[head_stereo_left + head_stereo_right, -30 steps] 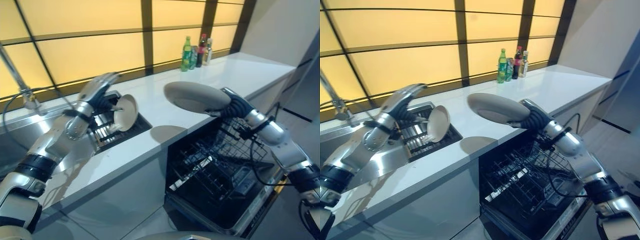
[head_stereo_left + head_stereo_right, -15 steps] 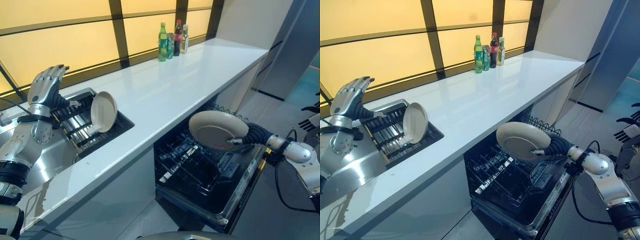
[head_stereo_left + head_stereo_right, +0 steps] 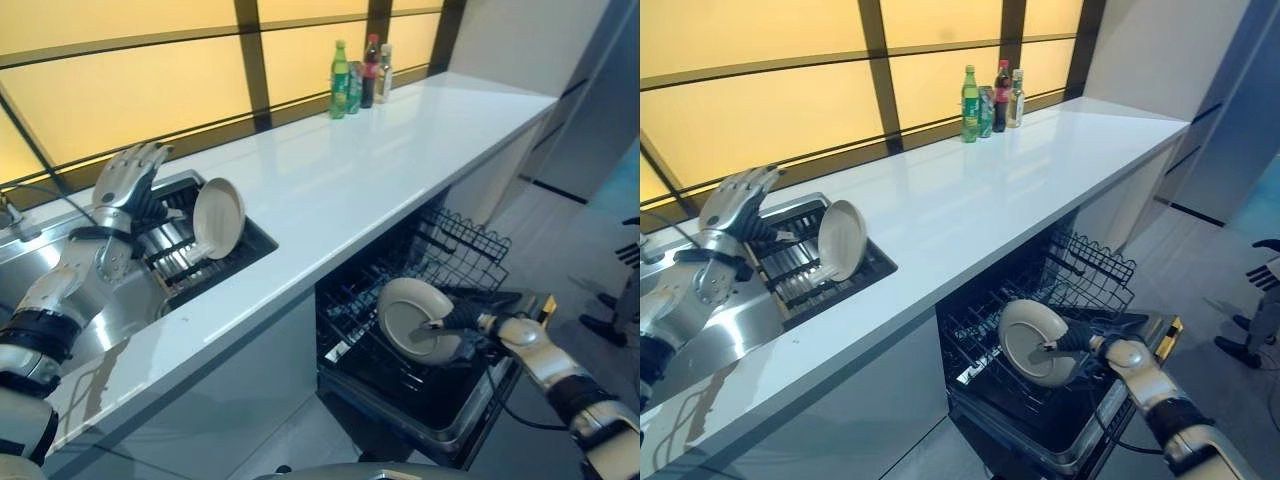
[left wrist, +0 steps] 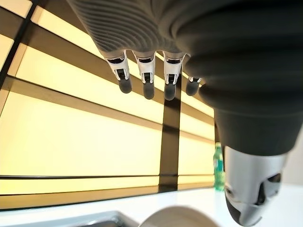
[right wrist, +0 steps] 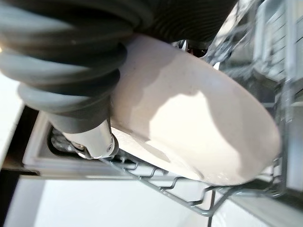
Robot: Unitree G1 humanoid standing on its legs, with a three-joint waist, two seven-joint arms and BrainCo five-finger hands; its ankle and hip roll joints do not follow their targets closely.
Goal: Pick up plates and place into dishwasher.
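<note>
right hand fingers clamped on plate in dishwasher rack | left hand fingers spread apart

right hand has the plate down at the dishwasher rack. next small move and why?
Probably ease the plate a little lower until its edge seats between the rack tines, then release. The right hand is clamped on it, the plate stands tilted over the lower rack, and the right wrist view shows its rim just at the wire. The left hand hangs open by the sink plate.

Left hand raised, fingers spread; right hand low, fingers curled.
</note>
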